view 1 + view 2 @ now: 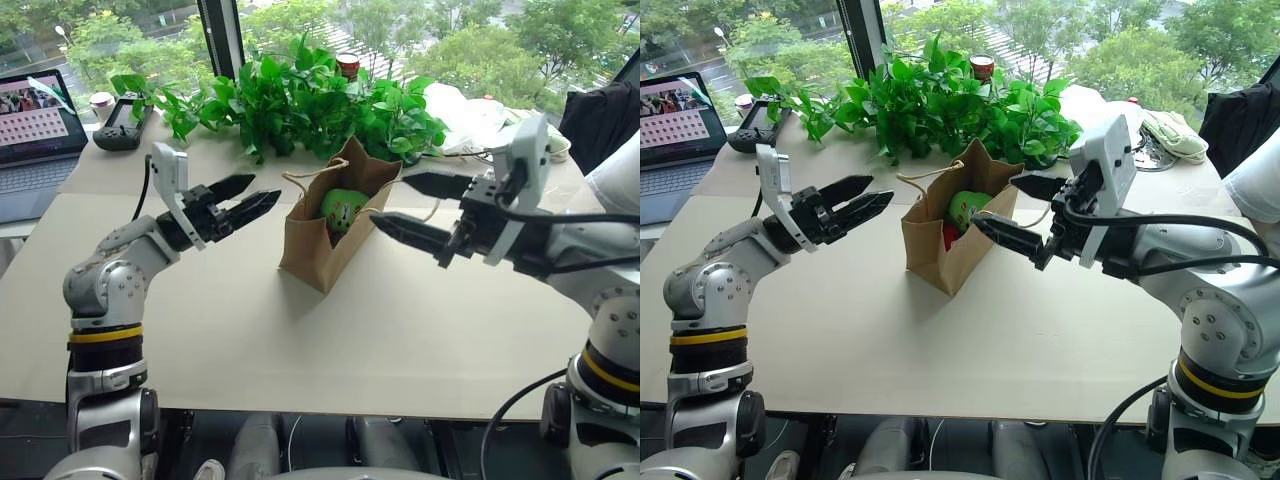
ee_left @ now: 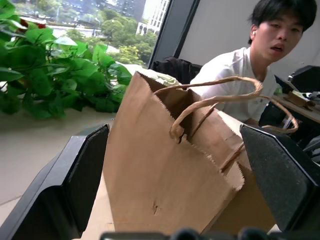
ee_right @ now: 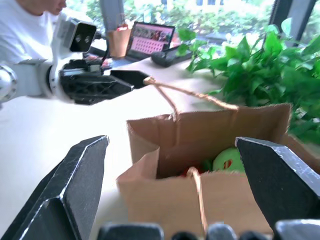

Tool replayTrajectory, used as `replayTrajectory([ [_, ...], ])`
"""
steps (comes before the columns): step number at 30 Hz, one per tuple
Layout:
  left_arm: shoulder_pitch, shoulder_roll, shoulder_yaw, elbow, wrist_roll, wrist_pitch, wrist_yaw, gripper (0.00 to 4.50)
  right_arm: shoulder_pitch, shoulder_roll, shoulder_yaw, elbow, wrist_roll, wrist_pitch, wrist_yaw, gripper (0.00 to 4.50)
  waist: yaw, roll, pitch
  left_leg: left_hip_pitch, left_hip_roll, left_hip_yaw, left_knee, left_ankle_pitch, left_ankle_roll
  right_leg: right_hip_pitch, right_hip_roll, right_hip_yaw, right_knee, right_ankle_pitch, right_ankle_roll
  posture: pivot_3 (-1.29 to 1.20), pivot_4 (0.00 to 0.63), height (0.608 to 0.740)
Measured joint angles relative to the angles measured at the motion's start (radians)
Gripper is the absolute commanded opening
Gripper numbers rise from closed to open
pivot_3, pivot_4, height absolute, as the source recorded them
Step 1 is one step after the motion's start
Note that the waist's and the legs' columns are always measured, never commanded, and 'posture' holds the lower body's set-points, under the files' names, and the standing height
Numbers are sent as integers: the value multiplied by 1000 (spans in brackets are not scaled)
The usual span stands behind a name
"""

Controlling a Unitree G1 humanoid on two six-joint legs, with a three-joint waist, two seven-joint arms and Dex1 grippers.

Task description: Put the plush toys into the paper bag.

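Bag (image 1: 325,235) upright on worktop (image 1: 300,340), green toy (image 1: 343,208) and red toy (image 1: 951,235) inside. Left gripper (image 1: 243,202) and right gripper (image 1: 412,208) flank bag, jaws spread, empty.

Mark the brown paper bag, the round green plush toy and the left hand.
Brown kraft paper bag (image 1: 312,250): left eye view, on its front wall.
Round bright green plush toy (image 1: 344,209): left eye view, on its top showing inside the bag's mouth.
Left hand (image 1: 246,200): left eye view, midway between its open black fingertips.
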Motion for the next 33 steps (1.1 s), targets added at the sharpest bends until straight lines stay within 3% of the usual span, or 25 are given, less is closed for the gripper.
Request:
replayTrajectory([
  [10, 57, -1, -82, -23, 65, -89, -30, 4500, 23, -17, 283, 80, -179, -64, -73, 111, 0, 0, 0, 0, 0, 1, 0, 0, 0, -1, 0, 0, 0, 0, 0, 0, 150, 740],
  [18, 66, 7, -135, -45, 91, -118, -67, 4500, -97, 117, 466, 300, -390, -119, -196, 17, 0, 0, 0, -1, 0, 2, 0, 0, 0, -2, 0, 1, 0, 0, 0, 0, 150, 740],
  [23, 72, 11, -222, -48, 188, -180, -72, 4500, -168, 203, 480, 352, -443, -125, -220, 17, 3, 0, 0, -2, -1, 3, 0, 0, 0, -2, 0, 0, 0, 0, 0, 0, 150, 740],
  [33, 85, -38, -277, -112, 253, -194, 7, 4500, -181, 286, 480, 387, -494, -126, -243, 17, 0, 0, 0, -2, 0, 3, 0, 0, 0, -2, 0, 0, 1, 0, 0, 0, 150, 740],
])
